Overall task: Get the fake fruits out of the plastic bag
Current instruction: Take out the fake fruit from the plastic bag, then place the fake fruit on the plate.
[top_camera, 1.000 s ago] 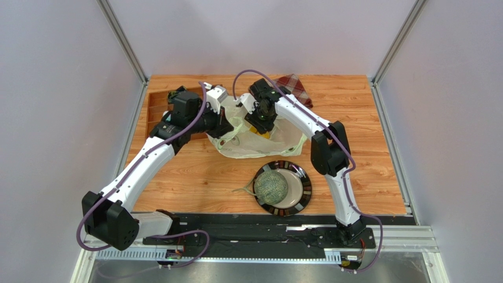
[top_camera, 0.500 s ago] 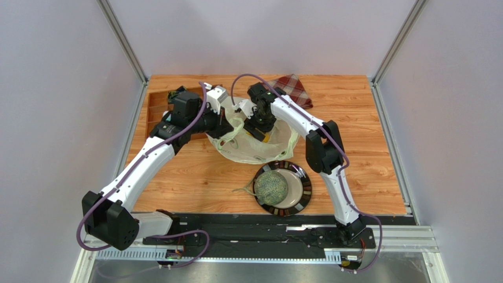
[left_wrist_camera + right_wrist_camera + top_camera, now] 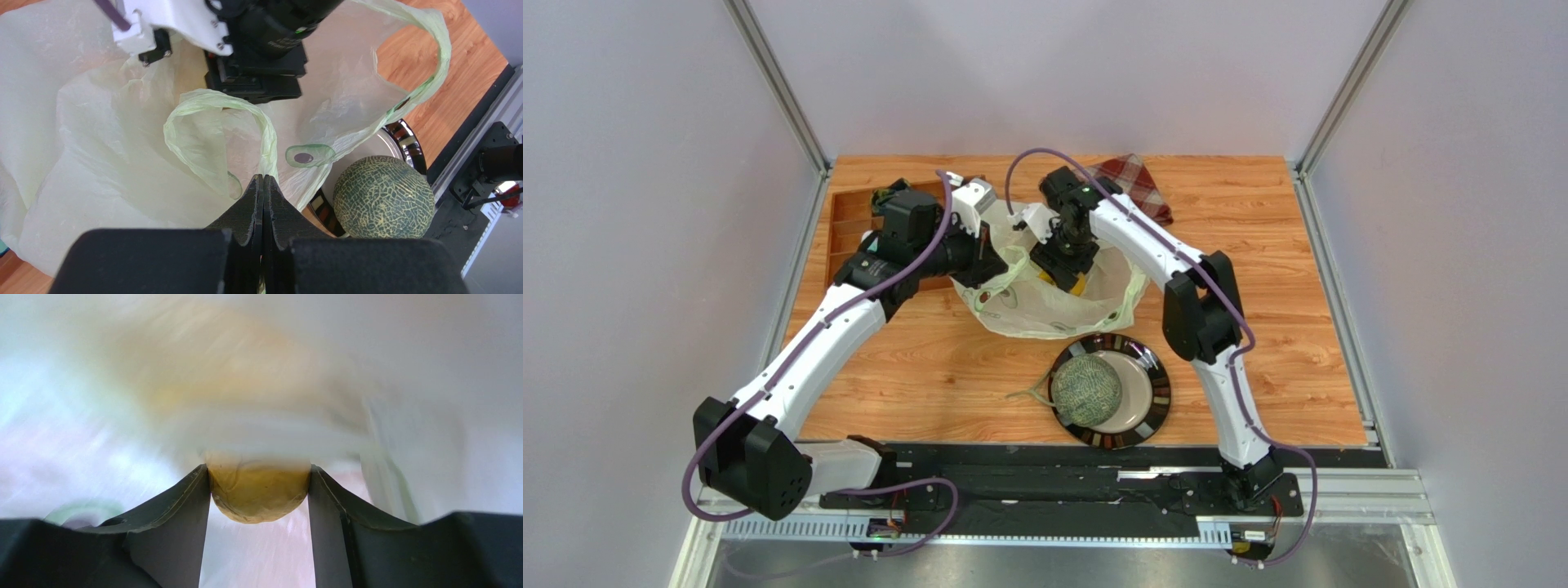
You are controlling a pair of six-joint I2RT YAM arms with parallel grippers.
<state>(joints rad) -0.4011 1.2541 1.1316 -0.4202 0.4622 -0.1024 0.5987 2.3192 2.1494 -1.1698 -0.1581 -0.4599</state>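
The small yellow citrus (image 3: 258,499) sits right between the fingers of the right claw (image 3: 259,471), touching both, so this claw is grasping it out at the tips, not deep in the palm. It is inside the plastic bag (image 3: 1051,306), with blurred pale film on all sides in the right wrist view. The piece is roundish, with no long axis to line up.

The way out is up and back through the bag's mouth, toward the near edge of the tabletop (image 3: 1284,306). The right arm is plainly the nearer one. The left claw (image 3: 263,184) is clenched on the bag's edge beside a loop handle (image 3: 175,125), holding that side up so the mouth gapes.

The fruit looks like smooth, hard plastic. In such a shallow hold it could likely slip if the thin, crinkly film drags on it, and the film may cling and lift along with it.

The netted melon (image 3: 1086,386) lies out of the bag on the dark-rimmed plate (image 3: 1136,404), taking its left part. The right part is bare, and the bag reaches right up to the plate's rim. A red plaid cloth (image 3: 1136,181) lies at the far edge, close behind the bag. Whether more fruits are left in the bag I cannot tell
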